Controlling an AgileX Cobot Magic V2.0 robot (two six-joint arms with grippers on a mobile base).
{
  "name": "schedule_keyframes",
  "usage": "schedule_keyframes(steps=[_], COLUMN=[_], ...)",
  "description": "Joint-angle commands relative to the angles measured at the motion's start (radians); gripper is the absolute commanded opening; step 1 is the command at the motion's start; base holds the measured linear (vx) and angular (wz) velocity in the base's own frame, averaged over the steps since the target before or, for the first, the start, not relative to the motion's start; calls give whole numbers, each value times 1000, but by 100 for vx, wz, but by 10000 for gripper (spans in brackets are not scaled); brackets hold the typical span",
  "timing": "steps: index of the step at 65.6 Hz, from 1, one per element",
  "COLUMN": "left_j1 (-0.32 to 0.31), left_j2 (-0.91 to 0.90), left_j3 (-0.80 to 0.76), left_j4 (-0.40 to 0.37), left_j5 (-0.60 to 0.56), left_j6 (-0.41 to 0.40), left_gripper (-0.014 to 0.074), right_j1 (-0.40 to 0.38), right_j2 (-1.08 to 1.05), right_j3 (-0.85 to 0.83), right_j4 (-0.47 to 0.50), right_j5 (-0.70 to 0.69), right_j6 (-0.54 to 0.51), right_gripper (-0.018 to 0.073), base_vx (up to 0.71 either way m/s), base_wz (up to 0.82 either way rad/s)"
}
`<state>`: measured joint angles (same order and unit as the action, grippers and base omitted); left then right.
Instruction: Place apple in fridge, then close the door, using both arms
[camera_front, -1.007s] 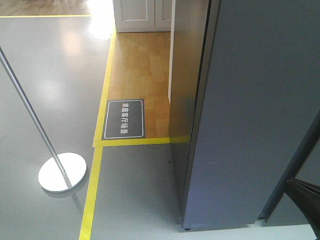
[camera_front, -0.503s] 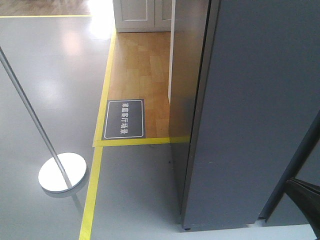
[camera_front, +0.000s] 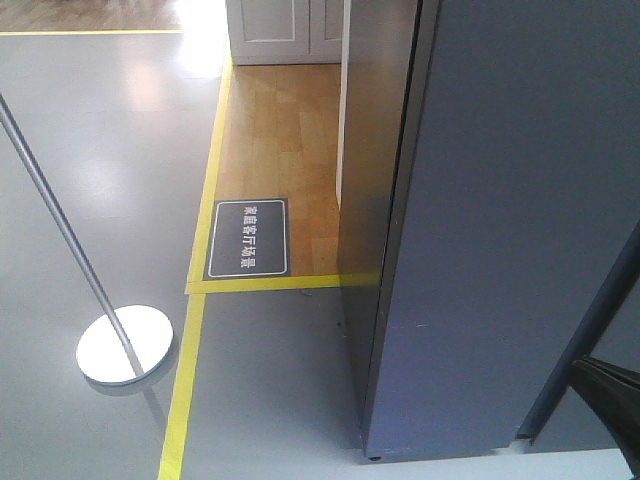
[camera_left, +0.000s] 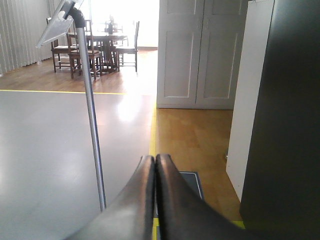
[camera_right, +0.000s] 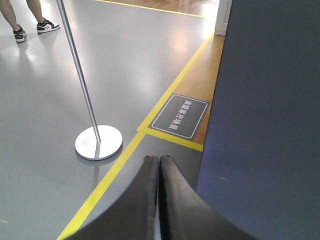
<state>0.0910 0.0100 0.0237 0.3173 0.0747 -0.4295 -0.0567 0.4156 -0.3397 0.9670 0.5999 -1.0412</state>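
Observation:
The fridge (camera_front: 510, 250) fills the right of the front view as a tall dark grey block; none of its inside shows. Its broad face toward me looks like the door (camera_front: 520, 150), lying flush, with a thin dark seam down its left edge. The apple is out of view in every frame. My left gripper (camera_left: 155, 158) is shut with nothing between its fingers, and the fridge (camera_left: 290, 125) stands to its right. My right gripper (camera_right: 159, 159) is also shut and empty, in front of the fridge's broad face, at the lower right of the front view.
A metal sign pole with a round base (camera_front: 125, 343) stands on the grey floor to the left. Yellow floor tape (camera_front: 185, 380) borders a wooden floor carrying a dark floor sign (camera_front: 248, 238). White cabinet doors (camera_left: 195, 55) stand behind. A person's feet (camera_right: 30, 27) are at far left.

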Motion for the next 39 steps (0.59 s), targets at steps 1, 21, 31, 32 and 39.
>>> schedule_keyframes(steps=[1, 21, 31, 32, 39], left_j1=[-1, -1, -1, -1, -1], left_j2=[12, 12, 12, 12, 12], left_j3=[-16, -16, -16, -16, -16], left_j4=[18, 15, -8, -18, -123], left_j5=[-60, -60, -60, -60, -60], left_j6=[-31, -31, -31, -31, -31], left_gripper=[-6, -6, -6, -6, -6], right_j1=[-3, -3, -3, -3, -3], right_j2=[5, 5, 5, 5, 5], right_j3=[-28, -28, -28, -28, -28], right_j4=[36, 36, 36, 36, 36], right_j5=[-31, -31, -31, -31, -31], right_j6=[-11, -11, -11, -11, -11], right_gripper=[-6, -6, -6, -6, -6], base_vx=[0, 0, 0, 0, 0], base_wz=[0, 0, 0, 0, 0])
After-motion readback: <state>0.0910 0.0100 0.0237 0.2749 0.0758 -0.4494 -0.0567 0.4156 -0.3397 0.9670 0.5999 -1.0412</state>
